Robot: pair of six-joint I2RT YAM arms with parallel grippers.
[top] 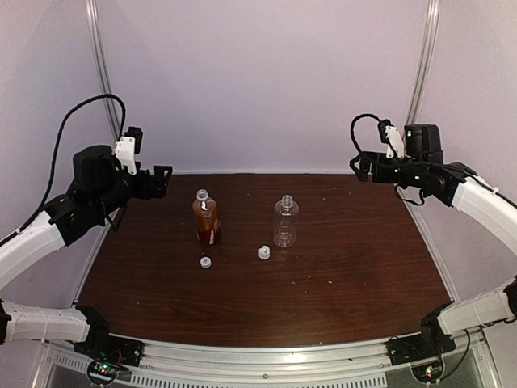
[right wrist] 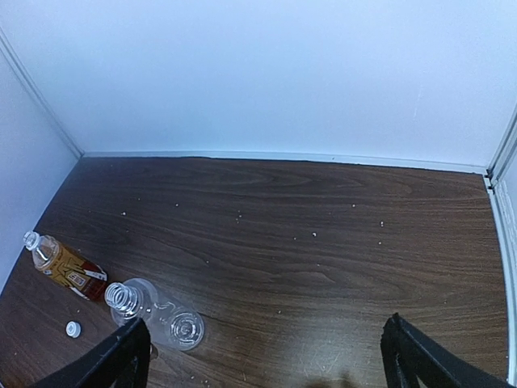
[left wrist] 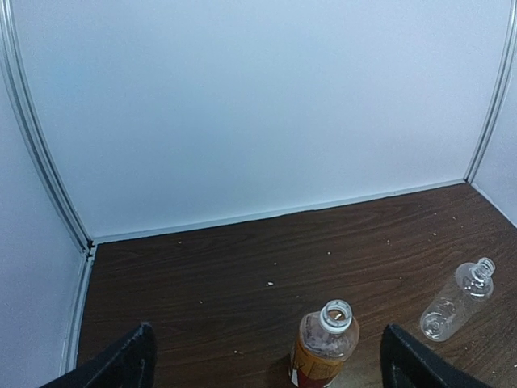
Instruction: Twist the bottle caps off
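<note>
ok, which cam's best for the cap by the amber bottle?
Top external: the cap lies unobstructed in front of the amber bottle. Right wrist shows it small, low at left; left wrist misses it.

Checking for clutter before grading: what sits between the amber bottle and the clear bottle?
Nothing. In the top view, the table between the amber bottle and the clear bottle is bare wood; the left cap and the right cap lie further forward.
</note>
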